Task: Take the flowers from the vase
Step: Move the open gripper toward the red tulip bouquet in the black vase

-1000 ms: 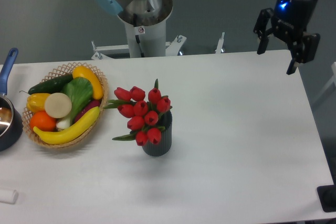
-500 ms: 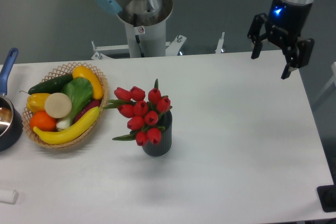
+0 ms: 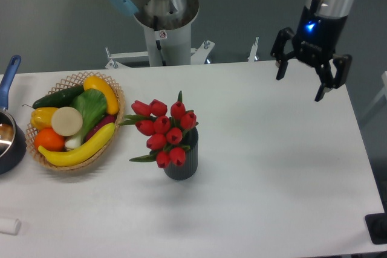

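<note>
— Moved since the earlier frame?
— Only the gripper (image 3: 299, 87): it is shifting leftward along the table's far edge, from the far right corner toward the middle, and is sitting slightly lower in view. Nothing on the table is changing place.

— Item one, flowers?
— Flowers (image 3: 162, 131): a bunch of red buds with green leaves, standing upright in the vase (image 3: 181, 164), heads spreading above and to the left of its mouth.

— Item two, vase?
— Small dark ribbed cylinder, standing upright near the middle of the white table (image 3: 272, 167), just right of the basket.

— Item three, gripper?
— Black, two fingers (image 3: 281, 64) pointing down and held wide apart, nothing between them. A blue light is glowing on its body. It is hovering over the table's far right area, well apart from the flowers.

— Surroundings?
— Wicker basket (image 3: 115, 131): at the left, holding a banana, an orange, a cucumber and other produce. Saucepan (image 3: 9, 143): dark blue, at the left edge, partly cut off, handle pointing away. Small white object (image 3: 8, 226): lying at the near left corner; what it is I cannot tell. Robot base (image 3: 162, 22): standing behind the table's far edge.
</note>
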{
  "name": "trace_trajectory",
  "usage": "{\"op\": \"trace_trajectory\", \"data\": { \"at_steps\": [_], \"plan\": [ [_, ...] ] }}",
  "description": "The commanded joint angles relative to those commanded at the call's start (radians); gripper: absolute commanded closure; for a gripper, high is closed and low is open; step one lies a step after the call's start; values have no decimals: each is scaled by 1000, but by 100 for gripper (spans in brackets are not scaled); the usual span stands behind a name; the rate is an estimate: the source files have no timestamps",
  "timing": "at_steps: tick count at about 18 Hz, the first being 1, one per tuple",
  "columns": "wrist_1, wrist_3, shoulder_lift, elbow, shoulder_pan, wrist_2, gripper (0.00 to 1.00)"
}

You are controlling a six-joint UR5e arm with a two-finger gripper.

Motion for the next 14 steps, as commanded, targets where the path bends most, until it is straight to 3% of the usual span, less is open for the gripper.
{"op": "trace_trajectory", "data": {
  "at_steps": [7, 9, 12, 14],
  "plan": [
    [5, -149, 3, -24, 0, -178, 0],
    [66, -152, 3, -52, 0, -183, 0],
    [216, -163, 14, -138, -28, -186, 0],
    [256, -212, 17, -158, -29, -189, 0]
  ]
}}
